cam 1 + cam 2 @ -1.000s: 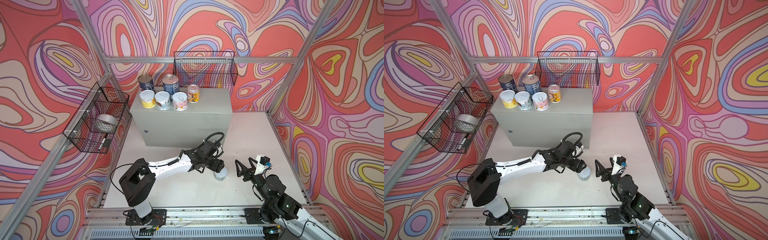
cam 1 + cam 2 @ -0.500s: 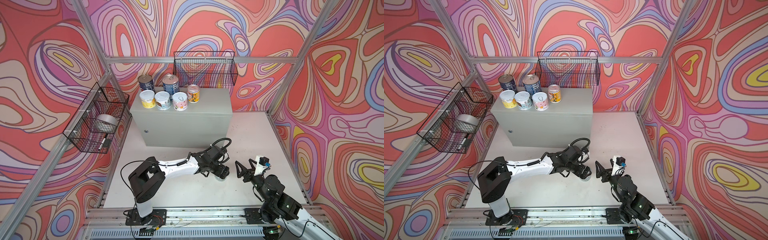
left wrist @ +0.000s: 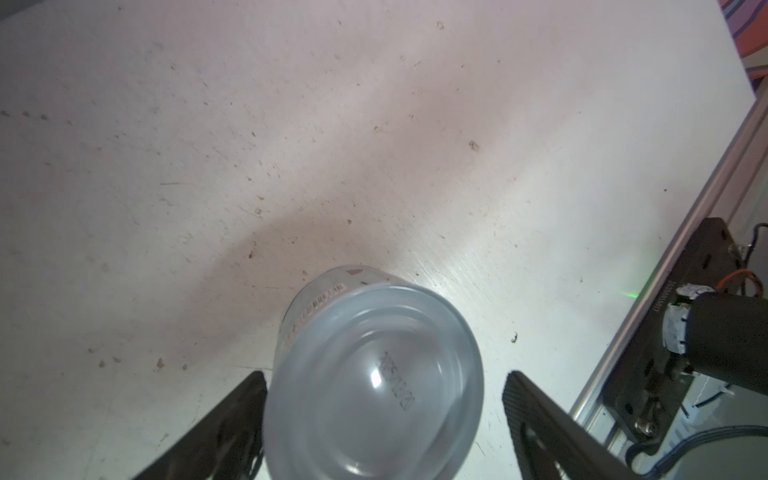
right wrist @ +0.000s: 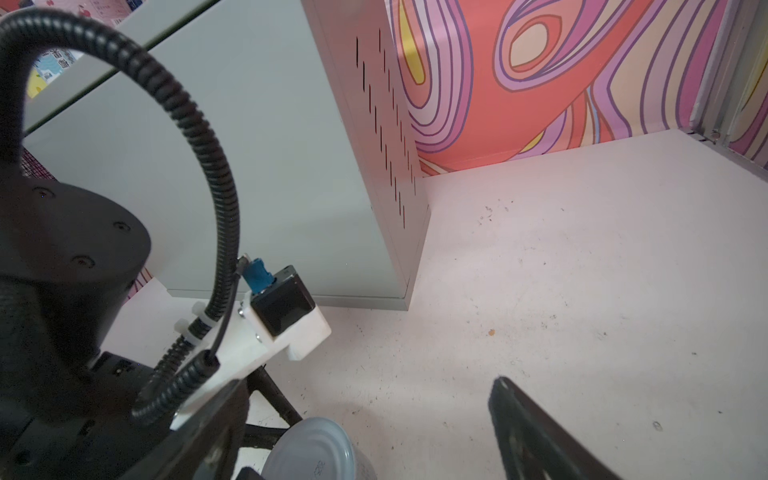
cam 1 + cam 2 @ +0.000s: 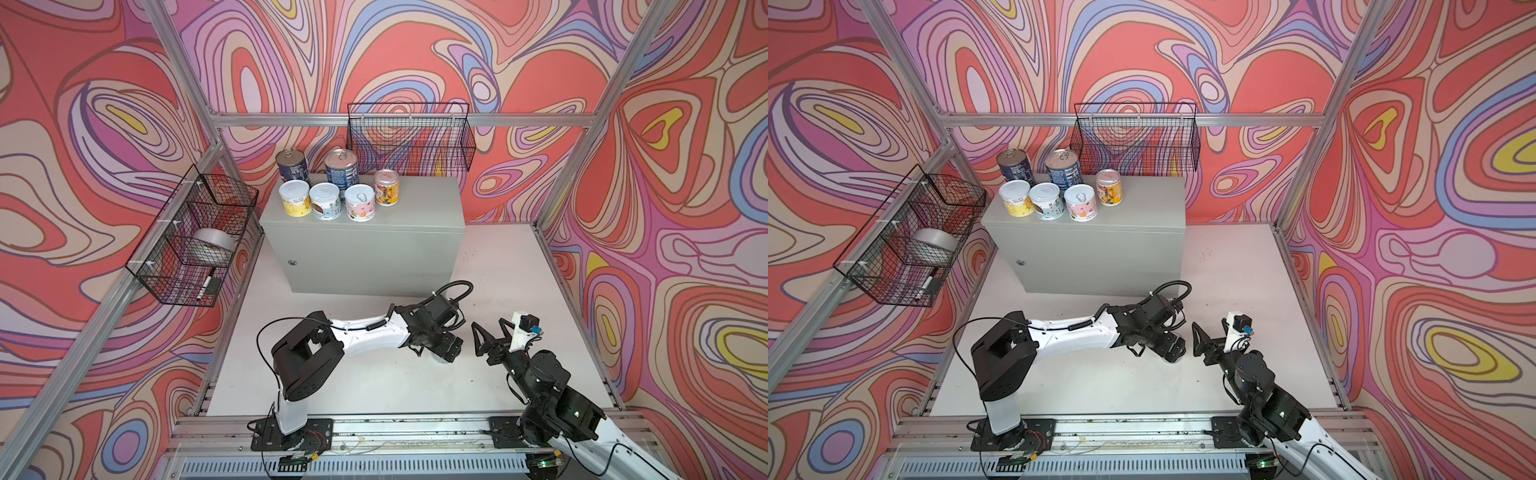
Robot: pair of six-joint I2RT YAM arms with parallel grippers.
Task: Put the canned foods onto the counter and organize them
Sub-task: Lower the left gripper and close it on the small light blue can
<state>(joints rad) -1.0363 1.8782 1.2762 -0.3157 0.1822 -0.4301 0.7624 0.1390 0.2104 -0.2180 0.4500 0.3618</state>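
Left tool (image 3: pixel 384 376) sits spread, gripping nothing, astride the last can (image 3: pixel 365 415), which stands on the white surface (image 3: pixel 291 145) near the counter (image 5: pixel 415 208) bearing six cans (image 5: pixel 360 202), toward its right end; best to centre it, close squarely on the wall, and keep the equally spread right tool (image 5: pixel 487 323) clear.

High twin overviews of the whole scene; close wrist views, one tin (image 3: pixel 374 374) shared.

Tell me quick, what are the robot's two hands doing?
Left gripper: open, fingers either side of the can, not squeezing it.
Right gripper: open, empty.
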